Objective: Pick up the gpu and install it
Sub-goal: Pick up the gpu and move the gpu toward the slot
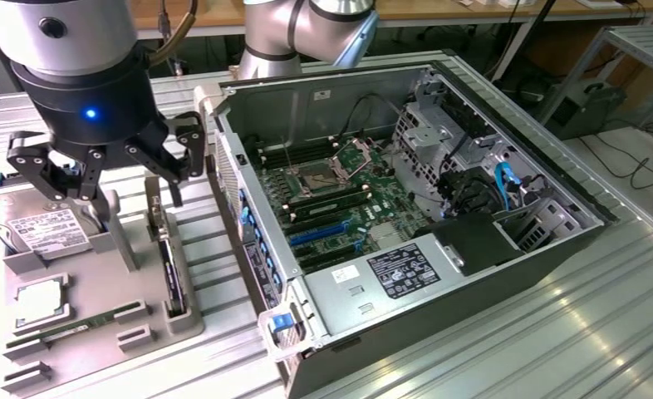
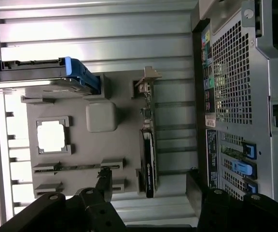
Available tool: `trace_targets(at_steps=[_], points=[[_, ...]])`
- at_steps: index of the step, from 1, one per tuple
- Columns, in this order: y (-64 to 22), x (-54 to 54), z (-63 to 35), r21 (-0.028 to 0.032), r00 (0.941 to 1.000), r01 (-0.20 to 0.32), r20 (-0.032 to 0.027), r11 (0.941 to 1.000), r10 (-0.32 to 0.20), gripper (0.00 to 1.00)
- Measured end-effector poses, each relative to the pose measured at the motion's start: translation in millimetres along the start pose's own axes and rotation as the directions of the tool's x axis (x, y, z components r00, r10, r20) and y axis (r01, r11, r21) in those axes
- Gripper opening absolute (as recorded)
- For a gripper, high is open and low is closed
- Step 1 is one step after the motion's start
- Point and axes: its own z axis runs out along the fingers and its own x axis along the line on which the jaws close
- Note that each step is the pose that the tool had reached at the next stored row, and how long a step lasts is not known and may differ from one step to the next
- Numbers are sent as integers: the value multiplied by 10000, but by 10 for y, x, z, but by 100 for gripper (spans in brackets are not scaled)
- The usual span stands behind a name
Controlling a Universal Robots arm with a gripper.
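The work surface is a table (image 1: 493,341) of ribbed grey metal slats, with bright patches of light glancing off it toward the exterior view's right. Behind it runs a wooden bench (image 1: 449,12). At the exterior view's right stands a metal rack (image 1: 637,46). A dark box (image 1: 579,106) sits beside the rack, and loose cables (image 1: 650,162) lie on the pale floor (image 1: 615,145).

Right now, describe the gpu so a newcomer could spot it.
Beside the open computer case, on the exterior view's left, sits a grey tray. The gpu stands on edge along the tray's side nearest the case: a thin dark card with a metal bracket, unlike the boxy hard drive or slim memory stick.
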Motion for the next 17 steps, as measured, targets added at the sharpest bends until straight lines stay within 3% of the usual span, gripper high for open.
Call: trace_targets(at_steps=[5, 11, 17], points=[[-4, -5, 63, 0, 10000, 44, -24, 10000, -44, 72], [-8, -8, 112, 12, 9999, 40, -125, 10000, -40, 72], [-10, -9, 141, 13, 9999, 38, -142, 10000, -38, 72]])
